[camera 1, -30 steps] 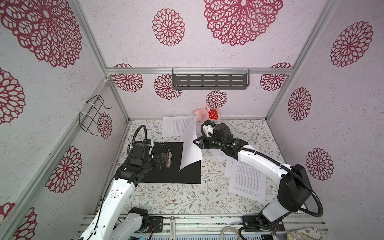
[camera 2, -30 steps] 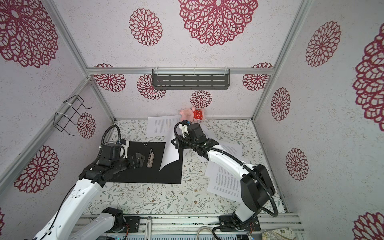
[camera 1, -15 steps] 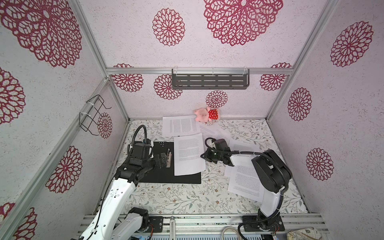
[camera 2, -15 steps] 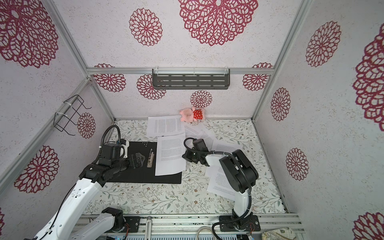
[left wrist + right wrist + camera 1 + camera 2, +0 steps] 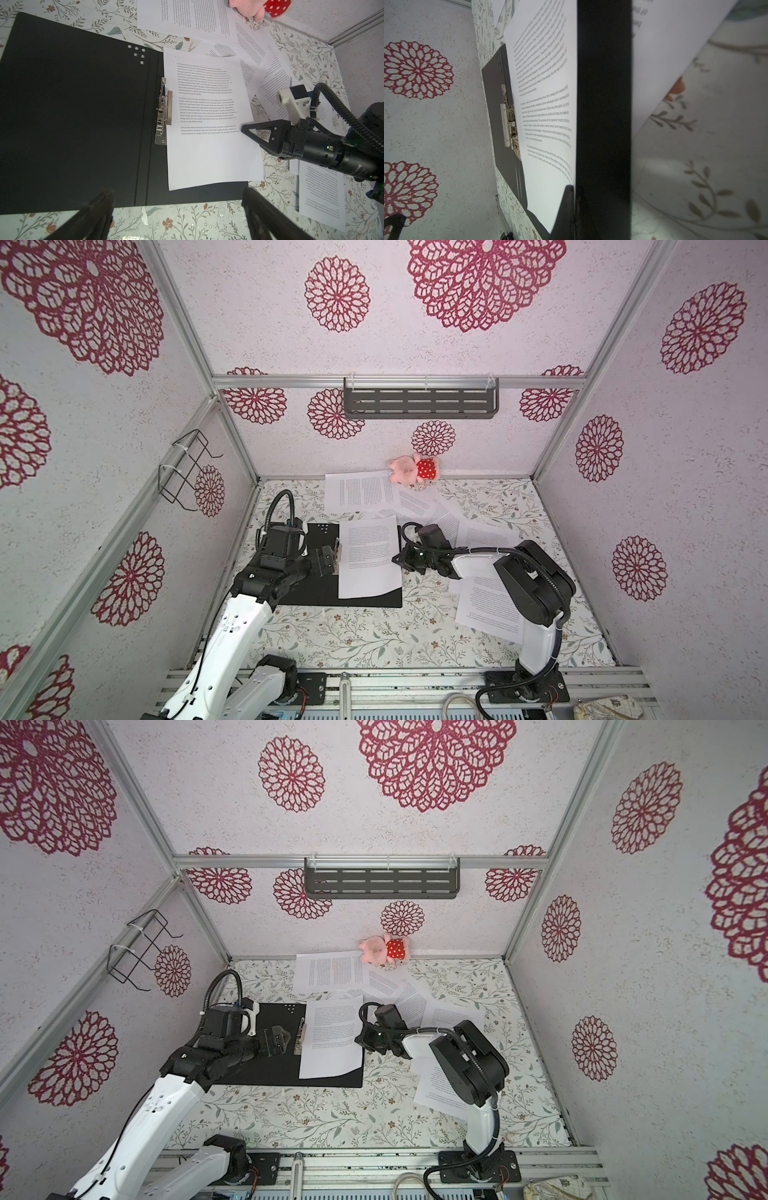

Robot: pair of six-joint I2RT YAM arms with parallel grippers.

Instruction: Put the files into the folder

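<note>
Red flower medallions are printed across the pale walls (image 5: 415, 344), and the tabletop (image 5: 353, 635) is patterned with leafy sprigs and small flowers. With twelve o'clock taken at the back wall in both top views, the folder (image 5: 316, 593) is laid open at nine o'clock of the table's middle, black inside turned up, its metal spine clip (image 5: 163, 112) set along the fold. One printed sheet (image 5: 368, 572) is spread flat on the folder's three o'clock half, its long edge just beside the clip. In the left wrist view its outer corner is seen to run slightly past the folder's edge. The sheet's three o'clock edge is pinched by the right gripper (image 5: 395, 563), whose jaws are pressed together on the paper. The left gripper (image 5: 330, 563) is held over the folder at the clip's nine o'clock side, jaws spread wide and empty; the clip is not touched. The other files (image 5: 488, 608) are scattered on the tabletop: one at eleven to twelve o'clock, several fanned and overlapping at one o'clock, more at four o'clock, partly hidden by the right arm (image 5: 536, 585). A pink plush toy (image 5: 409, 470) is lodged against the back wall at twelve o'clock, overlapping the far sheet's corner. A grey slotted shelf (image 5: 419, 404) is fixed on the back wall and a wire rack (image 5: 187, 472) on the nine o'clock wall.
</note>
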